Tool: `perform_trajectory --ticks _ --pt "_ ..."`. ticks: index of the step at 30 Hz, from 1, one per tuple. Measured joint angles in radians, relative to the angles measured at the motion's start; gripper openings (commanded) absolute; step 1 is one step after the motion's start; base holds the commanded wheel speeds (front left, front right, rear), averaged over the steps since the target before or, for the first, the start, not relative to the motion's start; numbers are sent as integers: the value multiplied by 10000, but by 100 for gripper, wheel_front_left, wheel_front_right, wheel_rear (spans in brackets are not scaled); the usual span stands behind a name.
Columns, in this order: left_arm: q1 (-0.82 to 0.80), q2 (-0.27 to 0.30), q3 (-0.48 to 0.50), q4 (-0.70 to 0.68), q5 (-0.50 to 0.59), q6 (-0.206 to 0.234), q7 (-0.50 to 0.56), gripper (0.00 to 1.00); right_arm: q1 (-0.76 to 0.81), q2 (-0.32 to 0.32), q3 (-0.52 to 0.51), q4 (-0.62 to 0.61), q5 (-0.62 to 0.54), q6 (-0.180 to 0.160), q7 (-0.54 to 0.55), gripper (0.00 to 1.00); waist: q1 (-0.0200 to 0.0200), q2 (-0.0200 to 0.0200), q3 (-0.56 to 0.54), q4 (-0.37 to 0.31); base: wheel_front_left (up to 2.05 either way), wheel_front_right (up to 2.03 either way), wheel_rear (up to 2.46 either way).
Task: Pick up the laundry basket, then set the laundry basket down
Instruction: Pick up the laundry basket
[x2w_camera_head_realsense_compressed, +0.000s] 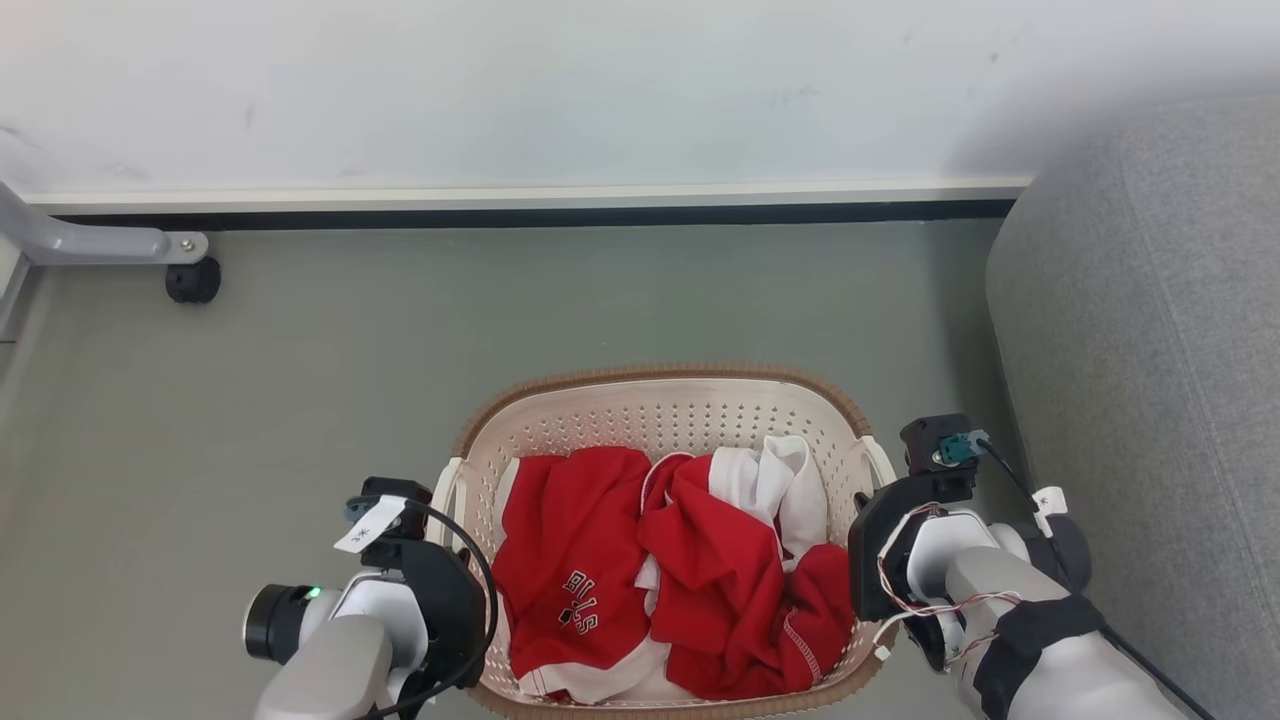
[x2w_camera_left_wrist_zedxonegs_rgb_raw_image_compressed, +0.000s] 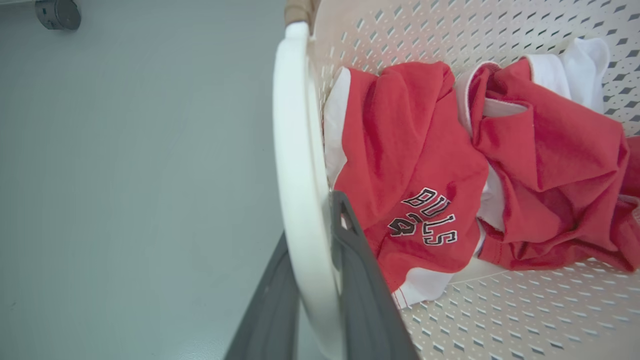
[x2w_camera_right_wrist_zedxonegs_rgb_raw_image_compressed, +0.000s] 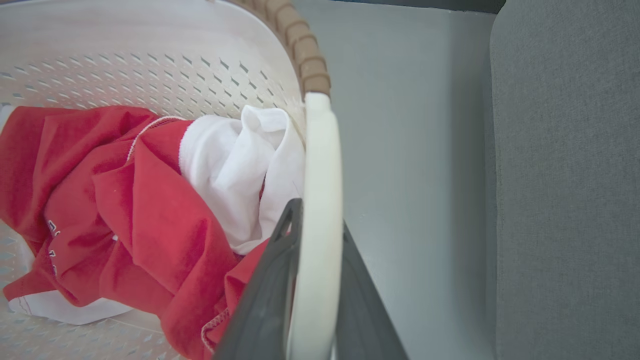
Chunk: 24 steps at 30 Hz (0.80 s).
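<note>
The laundry basket (x2w_camera_head_realsense_compressed: 660, 378) is cream-white and perforated with a brown woven-look rim, low in the middle of the head view. Red and white clothes (x2w_camera_head_realsense_compressed: 660, 560) lie inside it. My left gripper (x2w_camera_head_realsense_compressed: 448, 545) is at the basket's left side. In the left wrist view its two dark fingers (x2w_camera_left_wrist_zedxonegs_rgb_raw_image_compressed: 360, 290) are shut on the white side handle (x2w_camera_left_wrist_zedxonegs_rgb_raw_image_compressed: 295, 165). My right gripper (x2w_camera_head_realsense_compressed: 868, 525) is at the basket's right side, and its fingers (x2w_camera_right_wrist_zedxonegs_rgb_raw_image_compressed: 270, 290) clamp the other white handle (x2w_camera_right_wrist_zedxonegs_rgb_raw_image_compressed: 320, 200). I cannot tell whether the basket's base touches the floor.
A grey sofa (x2w_camera_head_realsense_compressed: 1150, 400) stands close on the basket's right, with a narrow strip of floor between them. A white wall with a dark baseboard (x2w_camera_head_realsense_compressed: 520, 212) runs along the back. A grey metal leg with a black foot (x2w_camera_head_realsense_compressed: 192, 280) is at the far left. Grey floor lies ahead and to the left.
</note>
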Motion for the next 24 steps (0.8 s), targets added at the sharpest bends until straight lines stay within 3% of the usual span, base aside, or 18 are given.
perform_trajectory --ticks 24 --pt "361 13 -40 2 -59 8 6 0 138 0 579 10 552 -86 71 0 0 0 -362 24 0 0 0"
